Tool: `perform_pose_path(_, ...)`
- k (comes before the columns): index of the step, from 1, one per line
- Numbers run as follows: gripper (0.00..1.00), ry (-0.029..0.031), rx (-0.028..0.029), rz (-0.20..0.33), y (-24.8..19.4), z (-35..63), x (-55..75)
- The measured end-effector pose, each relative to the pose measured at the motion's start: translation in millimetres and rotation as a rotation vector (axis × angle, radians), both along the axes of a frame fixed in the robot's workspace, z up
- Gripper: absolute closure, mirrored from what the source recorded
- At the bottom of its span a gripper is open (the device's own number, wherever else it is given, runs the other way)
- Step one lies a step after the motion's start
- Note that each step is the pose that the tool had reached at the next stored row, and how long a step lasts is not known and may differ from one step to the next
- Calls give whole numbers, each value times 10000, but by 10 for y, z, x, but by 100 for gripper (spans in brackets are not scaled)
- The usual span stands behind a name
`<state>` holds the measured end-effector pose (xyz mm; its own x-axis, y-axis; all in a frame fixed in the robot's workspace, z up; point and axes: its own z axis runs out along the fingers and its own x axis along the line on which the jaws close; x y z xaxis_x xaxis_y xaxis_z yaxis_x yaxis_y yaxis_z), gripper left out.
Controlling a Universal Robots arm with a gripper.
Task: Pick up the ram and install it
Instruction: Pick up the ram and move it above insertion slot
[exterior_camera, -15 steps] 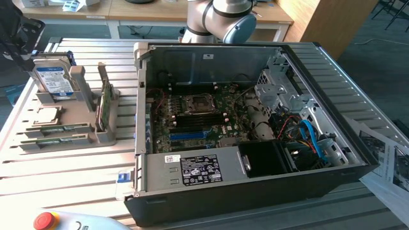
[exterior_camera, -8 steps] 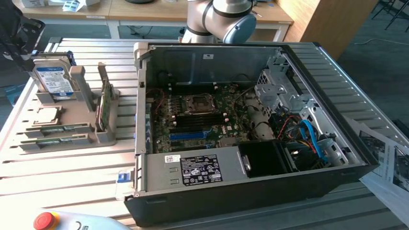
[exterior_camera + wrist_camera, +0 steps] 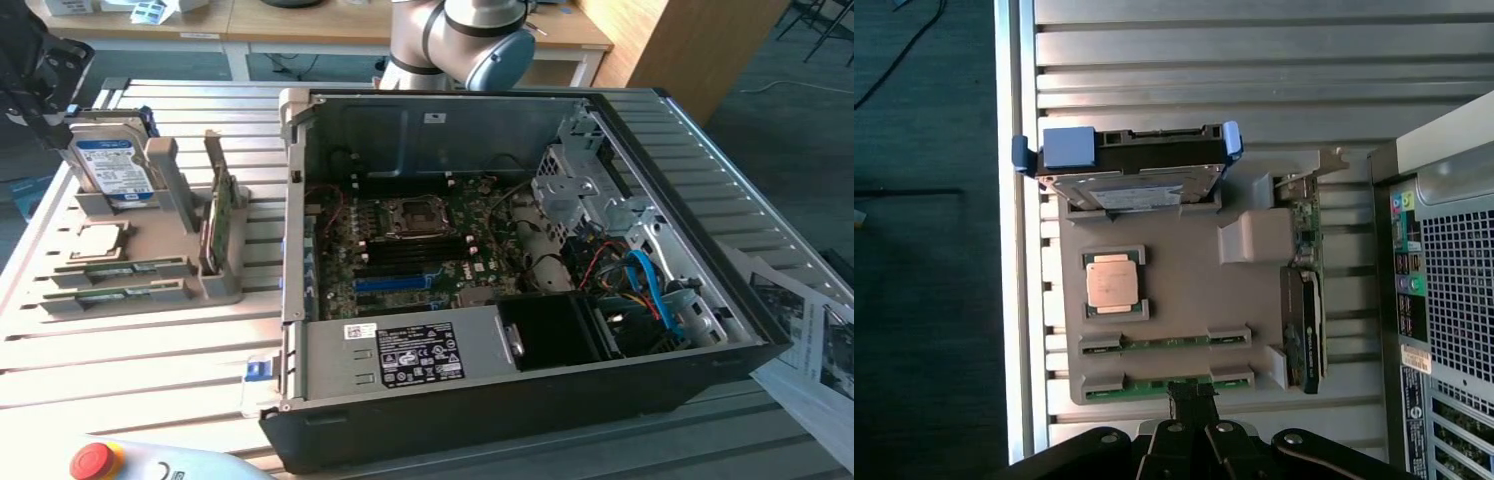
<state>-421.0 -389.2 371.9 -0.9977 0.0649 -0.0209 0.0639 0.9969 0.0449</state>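
Worktop of metal slats carries an open black computer case, motherboard facing up, lid off. Robot arm stands behind the case's far wall. Gray holder sits on the worktop just beside the case, on the exterior view's left. Hard drive stands on edge at the holder's far end. Dark card stands upright along the holder side nearest the case. Ram stands on its long edge in the holder's outermost slot, at the end opposite the hard drive, not picked up. Second stick stands on its long edge in the next slot, parallel and just beside it. Square processor chip sits between that stick and the hard drive. End effector hangs right over the ram's middle; apart or together, cannot tell. No contact with the ram. Red button at the exterior view's near left corner.
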Motion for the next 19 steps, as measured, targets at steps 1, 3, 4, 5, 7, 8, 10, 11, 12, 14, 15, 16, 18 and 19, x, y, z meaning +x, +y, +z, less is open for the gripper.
perform_pose_path(1,89,0,0,104,0,0,0)
perform_pose_path(3,89,-1,0,465,0,-1,0)
perform_pose_path(4,89,-1,0,647,0,-1,0)
perform_pose_path(5,89,-1,0,827,0,0,0)
perform_pose_path(7,89,-1,0,1182,0,0,0)
perform_pose_path(8,89,-1,0,1351,0,-1,0)
perform_pose_path(10,89,-1,1,1707,0,0,0)
perform_pose_path(11,89,0,0,1883,0,0,0)
perform_pose_path(12,89,-1,0,2057,0,0,0)
perform_pose_path(14,89,-1,0,2390,0,0,0)
perform_pose_path(15,89,0,1,2536,0,0,0)
perform_pose_path(16,89,-1,1,2692,0,0,0)
perform_pose_path(18,89,0,0,2988,0,0,0)
perform_pose_path(19,89,-1,0,3131,0,0,0)
